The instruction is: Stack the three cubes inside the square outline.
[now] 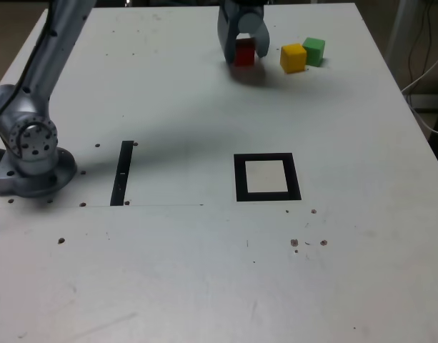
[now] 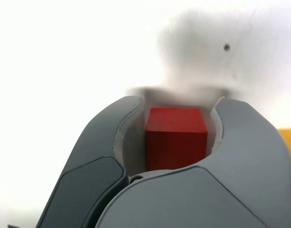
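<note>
One arm stretched far, hand (image 1: 245,51) gripping red cube (image 1: 244,53)

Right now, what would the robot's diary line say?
claw: shut on red cube | yellow cube, green cube: on table, far side | square: empty | next: probably carry red to square

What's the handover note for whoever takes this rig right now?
Tool: shut on the small red cube, at the table's far edge.
Small yellow cube and small green cube: side by side on the table, to the exterior view's right of the tool.
Black-bordered square outline: nothing in it.
Done: red cube gripped.
Left: place red in the outline, then stack the other two.
</note>
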